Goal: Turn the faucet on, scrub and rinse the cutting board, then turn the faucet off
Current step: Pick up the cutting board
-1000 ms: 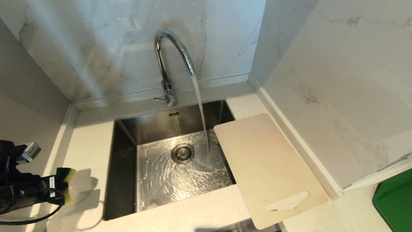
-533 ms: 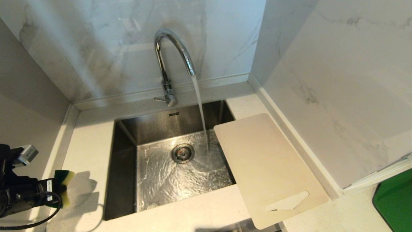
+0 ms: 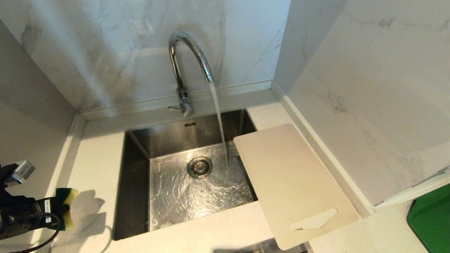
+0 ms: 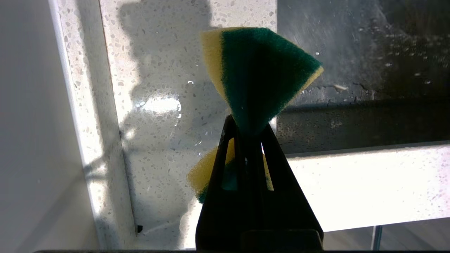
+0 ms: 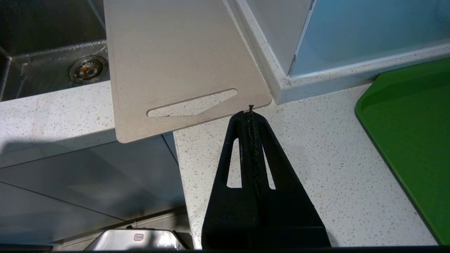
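A: Nearest entries first. What is logged at the front edge?

B: Item one, left end effector (image 3: 58, 212), at the near left over the counter (image 3: 95, 165), beside the sink's left rim. Fingers clamped together on a sponge (image 4: 256, 73), green scouring face with a yellow layer; the sponge is pinched at its middle and fans out beyond the fingertips.

A: And the right one?

B: Item two, right end effector (image 5: 250, 114), seen only from its own wrist camera. Fingers pressed together, nothing between them. It hangs over the speckled counter just off the handle end of the cutting board (image 3: 293, 182), not touching it.

A: Describe the board.

B: Item three: thin, pale beige, rounded corners, a tapered handle cutout at the near end. It lies flat and slanted on the counter at the right of the sink (image 3: 137, 182). Its left long edge overhangs the basin, and its near corner juts past the counter's front edge.

A: To the right of it?

B: Item four, green tray (image 3: 430, 221), on the counter at the far right, only partly in view, well apart from the board.

A: The basin?

B: Item five: steel sink, square, with the drain (image 3: 199, 167) near the middle. The floor is wet and rippled.

A: Farthest?

B: Item six, faucet (image 3: 184, 66), chrome gooseneck at the back rim, thin lever pointing left at its base. Water (image 3: 219, 123) runs from the spout and lands on the basin floor between the drain and the board's overhanging edge. Behind stands a marble wall (image 3: 116, 52).
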